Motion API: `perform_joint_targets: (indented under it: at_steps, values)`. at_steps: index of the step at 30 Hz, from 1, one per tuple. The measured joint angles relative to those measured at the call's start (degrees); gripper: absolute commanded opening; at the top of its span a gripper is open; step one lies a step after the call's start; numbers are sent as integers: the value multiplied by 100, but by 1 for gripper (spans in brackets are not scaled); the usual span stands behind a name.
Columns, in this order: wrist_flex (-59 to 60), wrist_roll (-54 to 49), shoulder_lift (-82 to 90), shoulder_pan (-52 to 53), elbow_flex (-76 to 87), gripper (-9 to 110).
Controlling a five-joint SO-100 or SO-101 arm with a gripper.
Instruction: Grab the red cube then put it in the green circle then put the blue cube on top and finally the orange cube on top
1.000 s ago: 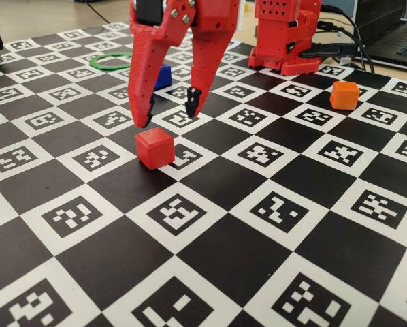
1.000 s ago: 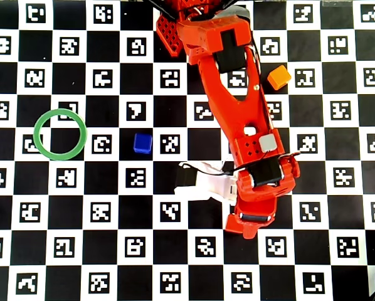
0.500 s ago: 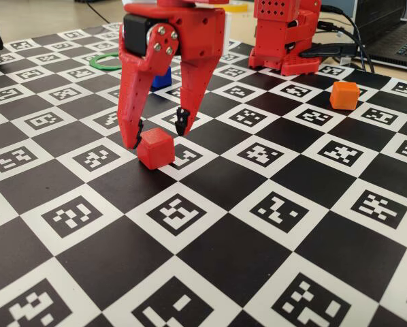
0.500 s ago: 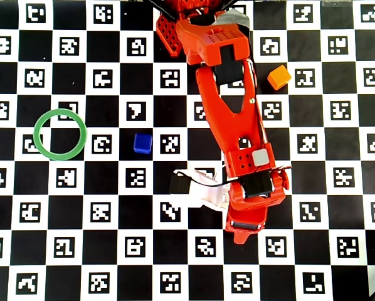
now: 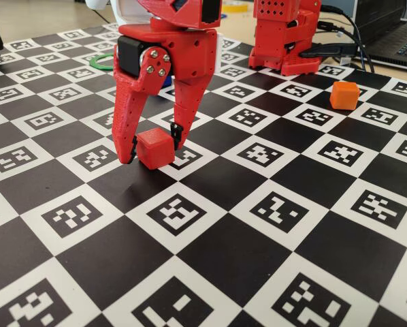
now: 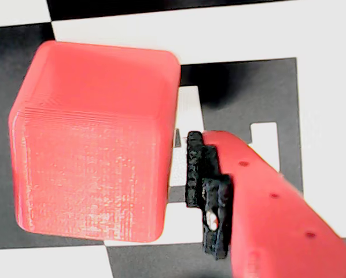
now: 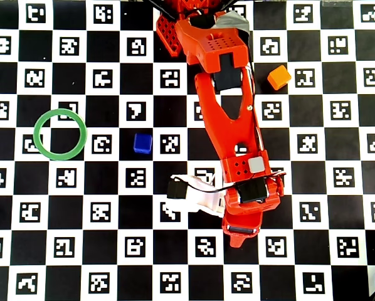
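Fixed view: gripper (image 5: 152,145) lowered astride the red cube (image 5: 154,148) on the checkered board (image 5: 271,231), fingers spread, not yet pinching.

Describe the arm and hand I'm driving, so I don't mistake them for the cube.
The arm is red printed plastic with black servos set in it. The hand has two long tapered red fingers with black tips and silver screws at the knuckle. A white bracket sticks out beside the wrist, with thin cables along it. Small holes dot the finger in the wrist view.
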Motion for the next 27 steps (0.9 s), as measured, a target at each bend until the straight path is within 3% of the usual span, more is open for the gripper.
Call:
perform_joint_targets:
  at_steps: [8, 27]
  values:
    - [-18, -62, 0, -18, 0, 5]
    - [-123, -642, 976, -44, 747, 3]
